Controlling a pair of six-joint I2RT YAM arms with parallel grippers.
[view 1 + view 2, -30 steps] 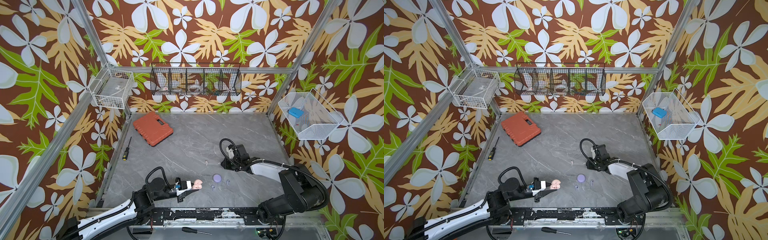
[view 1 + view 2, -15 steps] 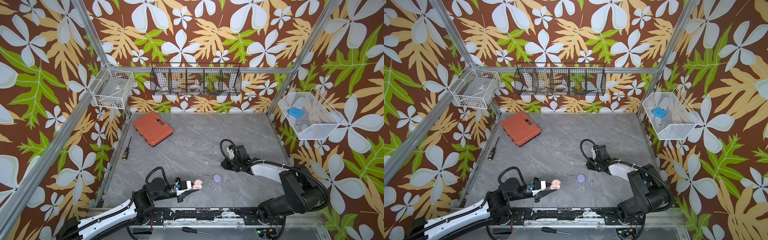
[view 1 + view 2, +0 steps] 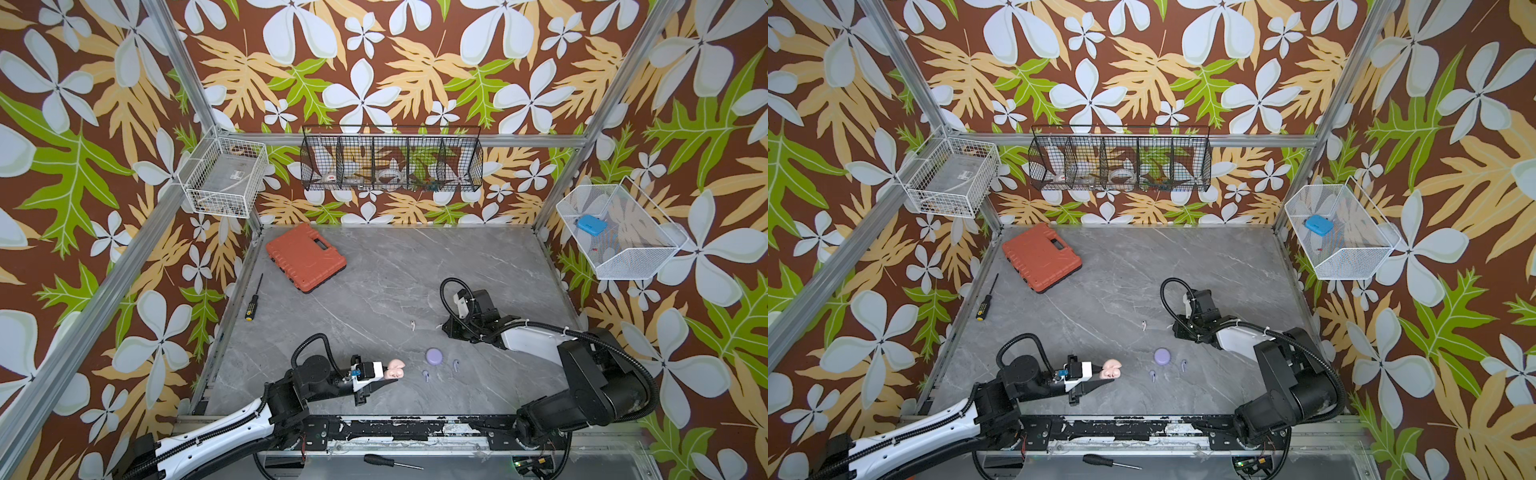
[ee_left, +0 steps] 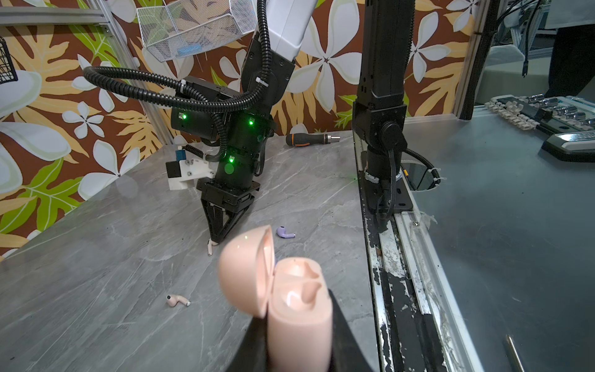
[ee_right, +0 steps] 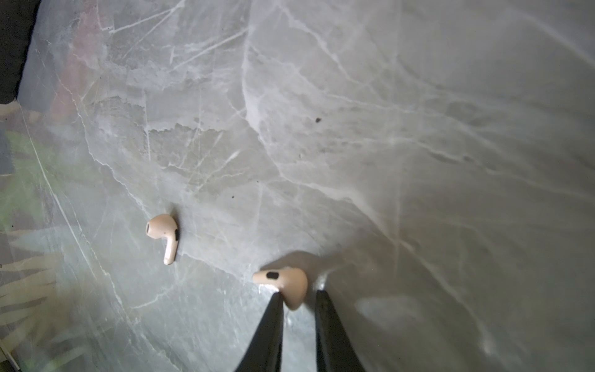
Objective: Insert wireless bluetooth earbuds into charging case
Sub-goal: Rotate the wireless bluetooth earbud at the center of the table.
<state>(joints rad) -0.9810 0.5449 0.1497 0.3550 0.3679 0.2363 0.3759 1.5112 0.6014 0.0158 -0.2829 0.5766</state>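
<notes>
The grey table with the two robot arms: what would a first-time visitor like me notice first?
The left gripper holds an open pale pink case near the front edge of the table, its two sockets empty. Farther back, the right gripper is partly open at a pale pink earbud on the table, with a second pink earbud lying loose nearby. A shut lavender case sits between the arms, with two lavender earbuds beside it.

Two slim robot arms stand before me. The left arm [image 3: 216,432] and right arm [image 3: 528,338] have smooth white shells, chunky black joints and looping black ribbed cables [image 4: 145,95]. Small green lights [image 4: 231,159] glow on the right wrist. The left gripper [image 3: 395,375] and right gripper [image 4: 215,239] each carry a white camera block [image 4: 185,174] and black tapering fingers.
</notes>
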